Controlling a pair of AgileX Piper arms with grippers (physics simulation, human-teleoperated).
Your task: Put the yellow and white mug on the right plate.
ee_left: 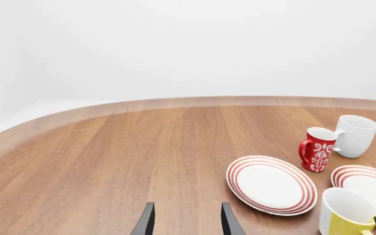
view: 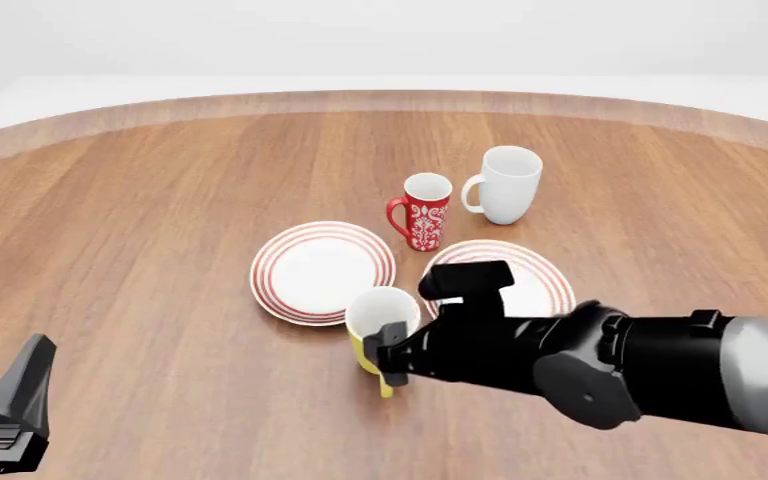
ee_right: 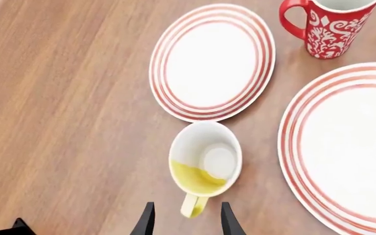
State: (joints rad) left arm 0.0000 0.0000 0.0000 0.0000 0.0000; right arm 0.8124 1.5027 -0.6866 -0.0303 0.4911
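Note:
The yellow and white mug [ee_right: 204, 161] stands upright on the table, close in front of the gap between the two plates, its handle [ee_right: 193, 204] pointing at my right gripper. It also shows in the front view [view: 381, 318] and the left wrist view [ee_left: 344, 213]. My right gripper [ee_right: 185, 220] is open, low over the mug's near side [view: 387, 352], and the handle shows between its fingers. The right plate [view: 538, 280] lies just beyond, bare, partly hidden by my right arm; it also shows in the right wrist view [ee_right: 351, 147]. My left gripper [view: 8, 420] is open and empty, far off at the near left [ee_left: 186, 220].
The second red-ringed plate [view: 321, 270] lies left of the right plate, also bare. A red white-patterned mug [view: 424, 210] and a taller white mug [view: 507, 185] stand behind the plates. The table's curved far edge [view: 384, 100] runs across the back.

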